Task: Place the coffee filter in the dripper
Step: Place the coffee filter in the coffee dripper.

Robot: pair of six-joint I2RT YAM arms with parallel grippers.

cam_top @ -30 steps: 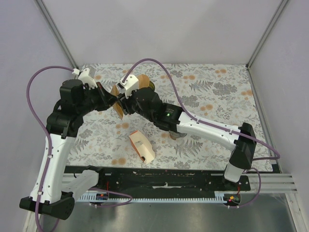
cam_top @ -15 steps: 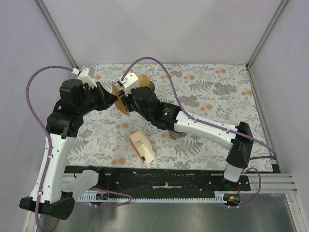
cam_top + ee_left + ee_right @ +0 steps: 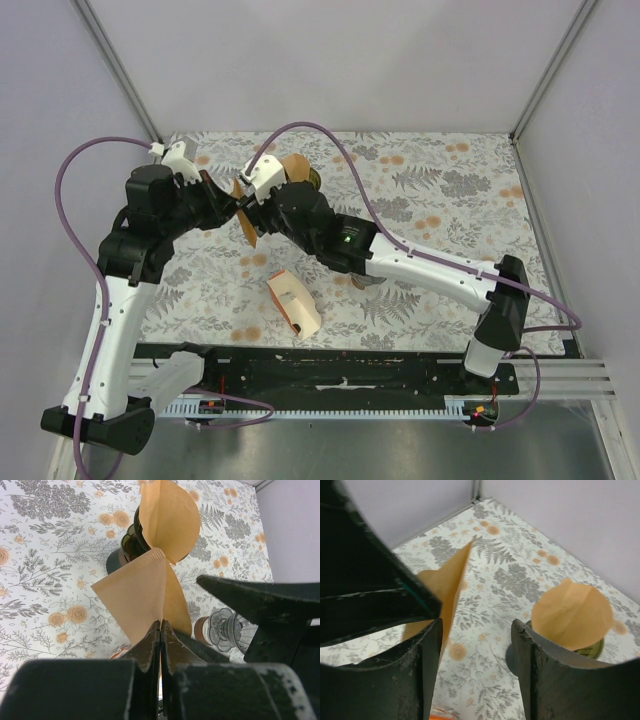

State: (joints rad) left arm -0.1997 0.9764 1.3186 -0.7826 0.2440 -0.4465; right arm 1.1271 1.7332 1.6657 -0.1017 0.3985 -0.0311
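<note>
Left claw (image 3: pixel 160 626) grips the coffee filter (image 3: pixel 135 590) at its lower edge; right claw (image 3: pixel 476 625) stands released. Expect light, limp, tearable paper: pinch the rim gently.

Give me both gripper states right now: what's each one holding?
Left gripper: closed, pinching the paper filter.
Right gripper: open, gripping nothing.

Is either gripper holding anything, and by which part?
Left gripper pinches the coffee filter by one edge; right gripper is open, holding nothing.
</note>
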